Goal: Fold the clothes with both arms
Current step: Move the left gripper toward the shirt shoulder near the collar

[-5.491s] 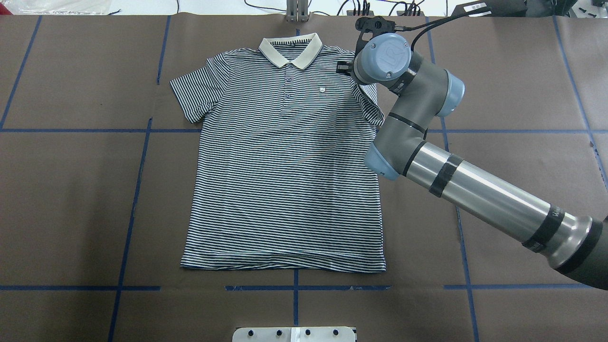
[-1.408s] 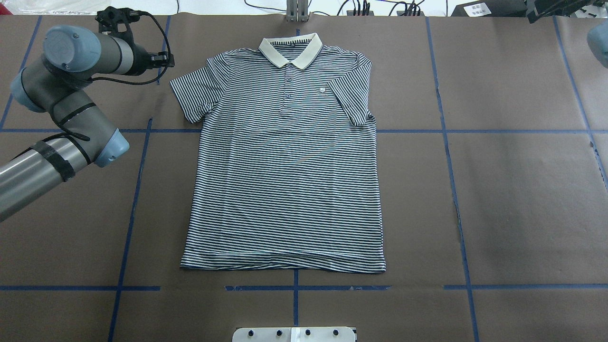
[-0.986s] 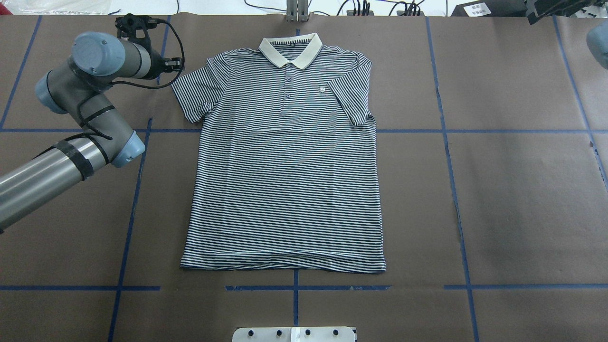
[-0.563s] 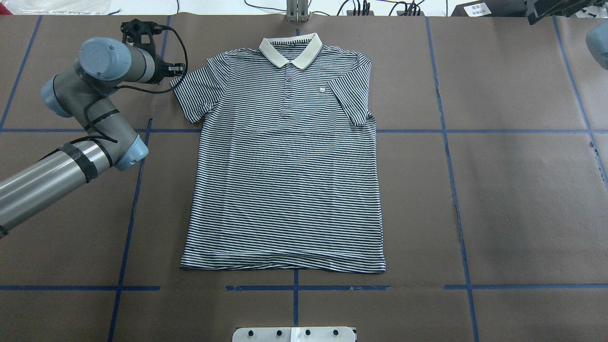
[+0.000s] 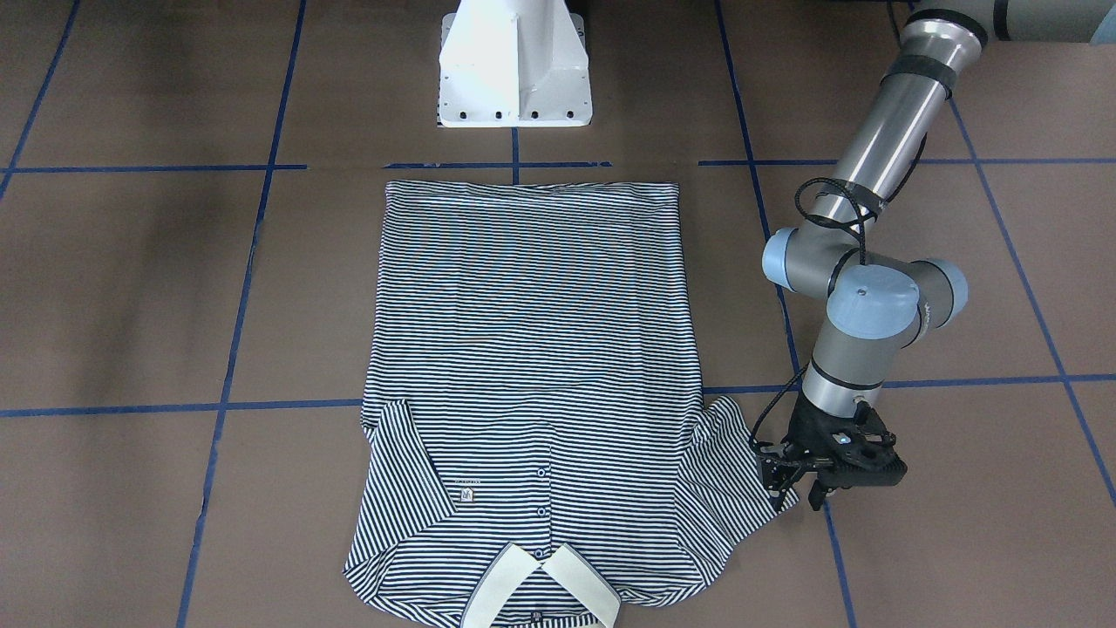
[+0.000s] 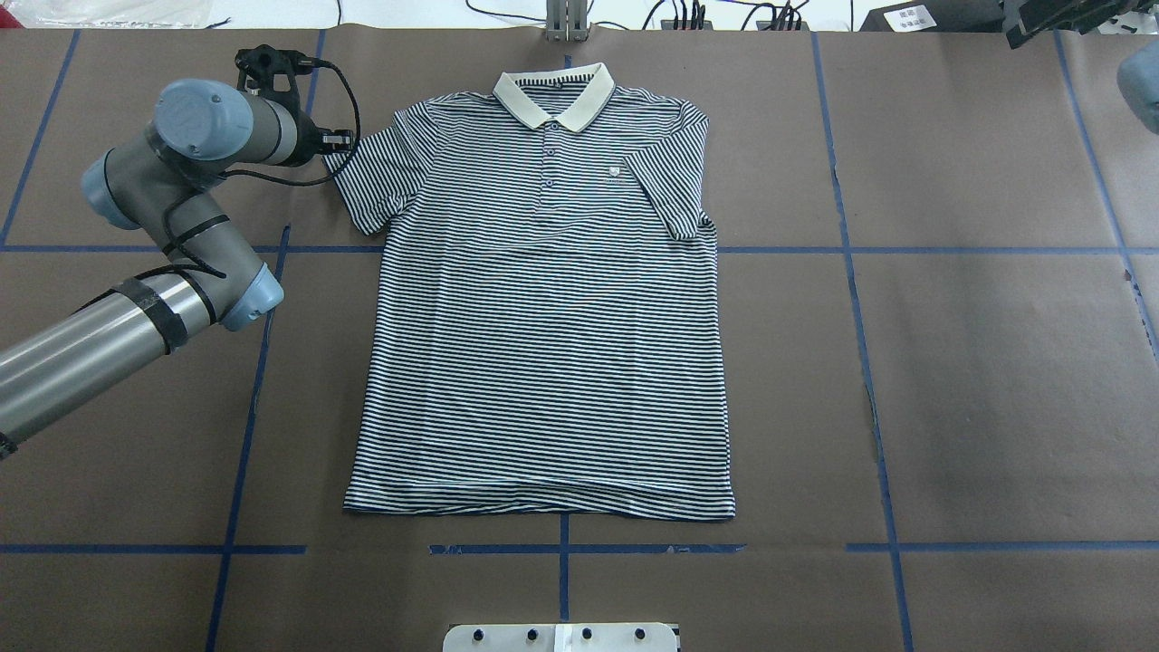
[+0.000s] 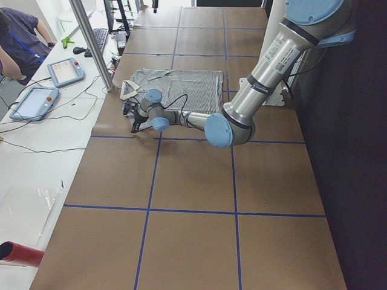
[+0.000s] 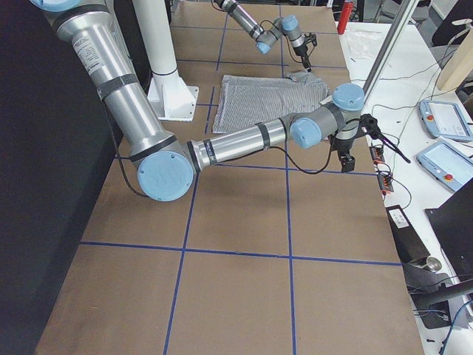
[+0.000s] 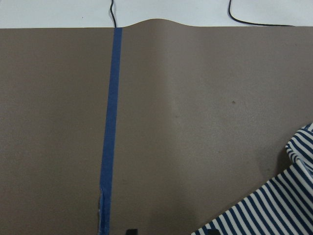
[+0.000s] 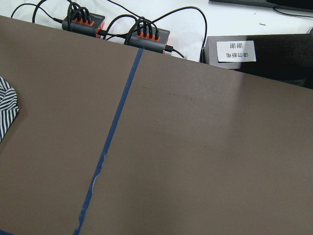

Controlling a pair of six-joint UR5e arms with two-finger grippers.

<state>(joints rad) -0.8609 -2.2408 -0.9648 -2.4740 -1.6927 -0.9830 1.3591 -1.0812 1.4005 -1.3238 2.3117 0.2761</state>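
A brown-papered bench ruled with blue tape carries a fold that looks barely begun; taking 12 o'clock as the far side from the robot, the left arm reaches in from 8 o'clock toward the garment, while the right arm is parked far out at about 2 o'clock, over the bench's edge and well apart from the cloth.

The striped polo shirt lies flat and face up in the middle of the bench, collar at 12 o'clock, hem at 6 o'clock; the body is at full length, with no side panel turned in and no fold across it.

Of the smaller parts, the right sleeve, at 2 o'clock on the shirt, is already laid in over the chest, its cuff just beside the logo patch; the left sleeve, at 10 o'clock, is spread out on the paper, not yet folded.

The left end effector hangs at that sleeve's outer edge, just beside or touching the cuff, which I cannot settle; its jaws are partly open; the sleeve lies flat, so nothing appears lifted; the right end effector shows only from the side and its state cannot be told.

By my reckoning one sleeve of two is done; the second sleeve looks to be the step in hand, and the folding of the sides and the body remains.
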